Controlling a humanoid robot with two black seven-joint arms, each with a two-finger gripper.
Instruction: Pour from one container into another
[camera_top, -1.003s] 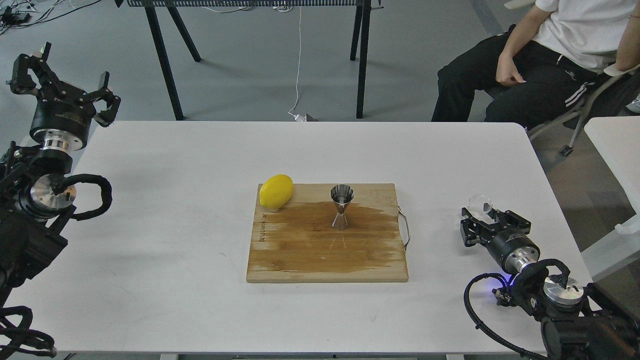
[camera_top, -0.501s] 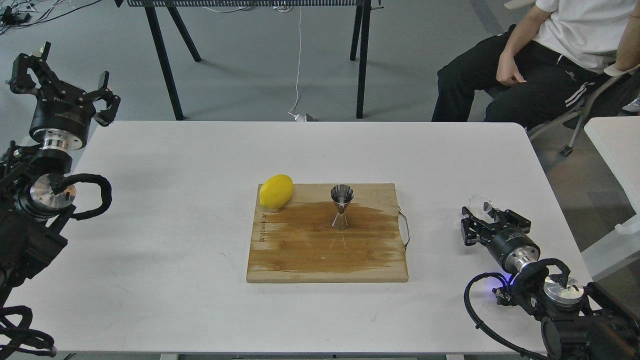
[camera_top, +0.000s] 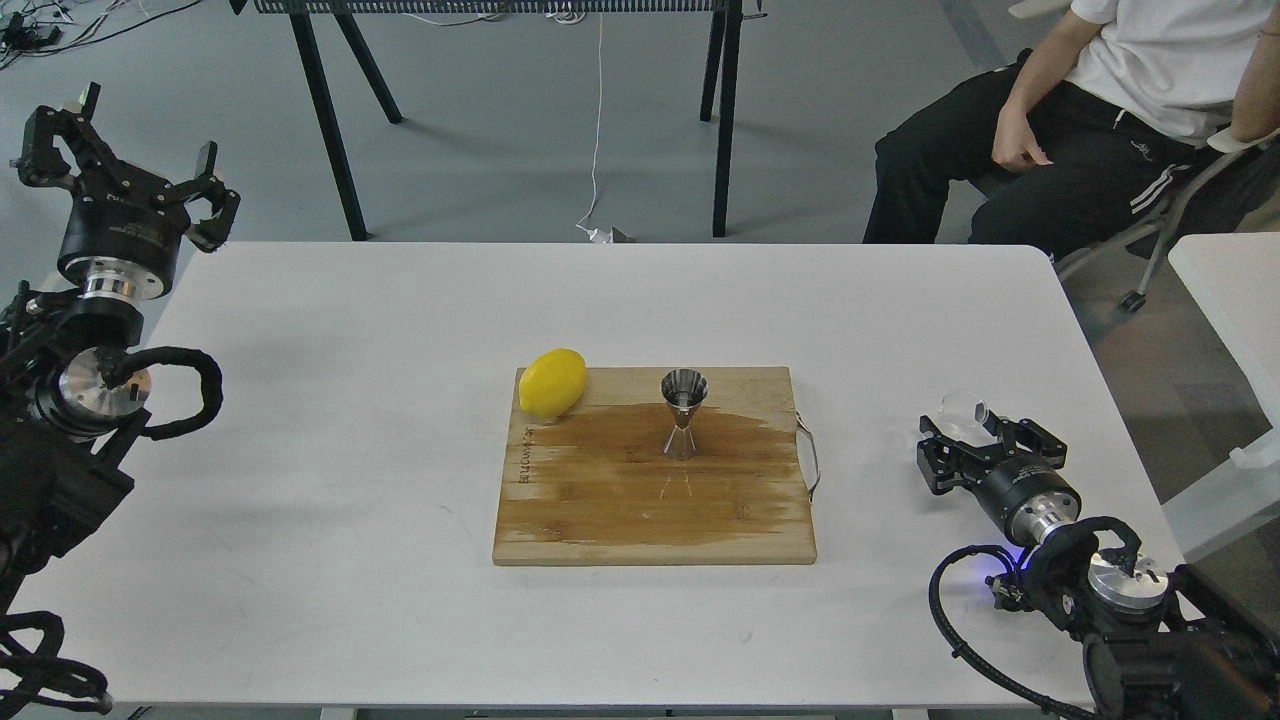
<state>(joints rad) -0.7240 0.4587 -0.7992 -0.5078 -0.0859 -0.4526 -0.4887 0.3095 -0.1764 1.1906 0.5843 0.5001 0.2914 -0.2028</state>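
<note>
Glass cup (camera_top: 964, 408) apparently between right claw's fingers.

White tabletop (camera_top: 350, 560), plain and unmarked. On it a light tan wooden board (camera_top: 650, 530) with a broad darker brown stain across its middle. Bright yellow lemon (camera_top: 552, 382) at the board's corner. The jigger (camera_top: 683, 414) gleams mirror-silver with dark reflections. The glass cup (camera_top: 964, 408) is colourless, see-through. Both grippers, left (camera_top: 125, 150) and right (camera_top: 980, 445), are matte black, silver rings behind them. Grey floor (camera_top: 500, 130) beyond.
</note>
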